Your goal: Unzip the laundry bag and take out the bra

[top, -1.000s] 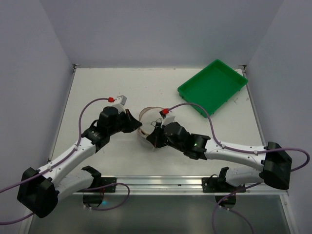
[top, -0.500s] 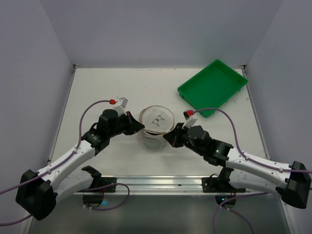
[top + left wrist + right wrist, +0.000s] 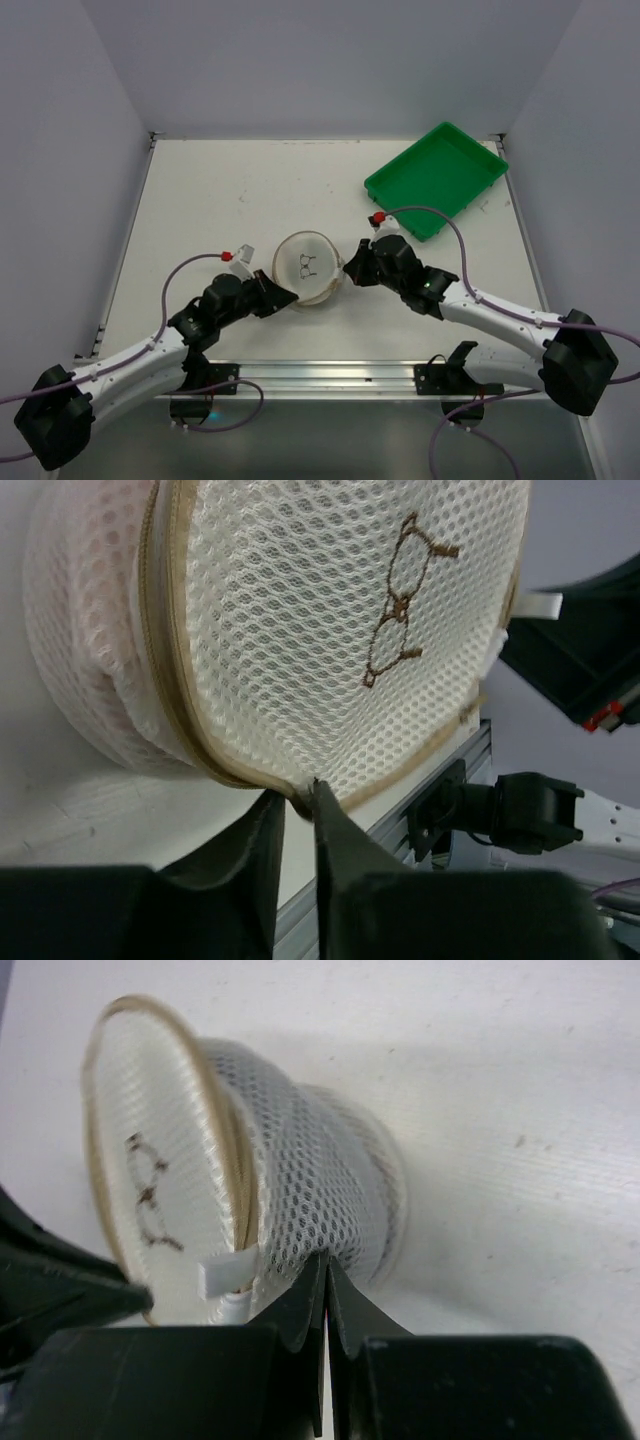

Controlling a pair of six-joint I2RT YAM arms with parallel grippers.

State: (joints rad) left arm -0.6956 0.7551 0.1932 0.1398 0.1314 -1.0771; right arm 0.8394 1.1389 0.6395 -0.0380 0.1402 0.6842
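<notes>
The laundry bag [image 3: 309, 266] stood between both grippers, right gripper [image 3: 326, 1282] pinching its mesh wall, left gripper [image 3: 297, 802] narrowly parted at the zipper rim

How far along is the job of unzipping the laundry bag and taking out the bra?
Done: both arms have reached the laundry bag. In hand: the right gripper is shut on its mesh side; the left gripper, jaws slightly apart, sits at the zipper seam. Left: the zipper looks closed and no bra is out.
</notes>
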